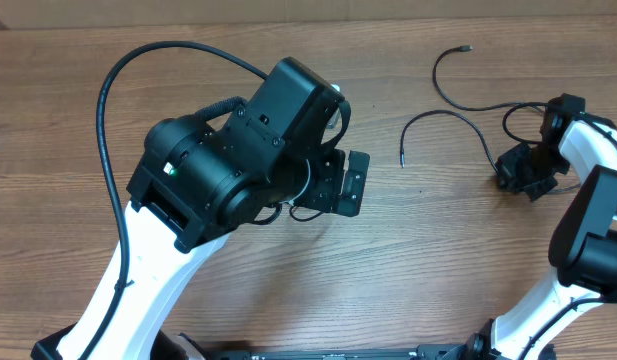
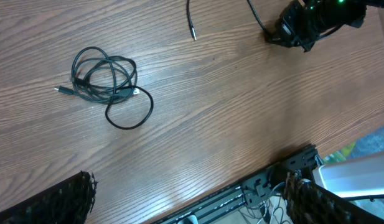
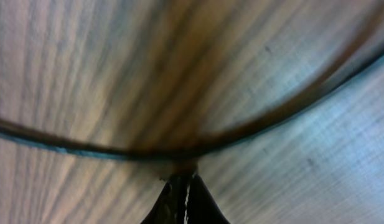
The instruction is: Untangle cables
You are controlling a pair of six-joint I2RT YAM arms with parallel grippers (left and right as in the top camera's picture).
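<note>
A small tangled bundle of thin black cables (image 2: 104,79) lies on the wooden table, far ahead of my left gripper (image 2: 192,208). That gripper hangs wide open with nothing between its fingers (image 2: 61,199). From overhead the left arm hides the bundle. Two loose cables lie at the right, one arching (image 1: 450,113) and one curling further back (image 1: 439,85). My right gripper (image 3: 182,180) is down on the table, shut on nothing, with a thin black cable (image 3: 272,121) running across just beyond its fingertips. The overhead view shows it at the loose cables' right ends (image 1: 520,170).
The left arm's thick black hose (image 1: 108,120) loops over the table's left side. The table's front edge and a black rail (image 2: 266,186) lie below the left gripper. The right arm (image 1: 588,220) stands at the right edge.
</note>
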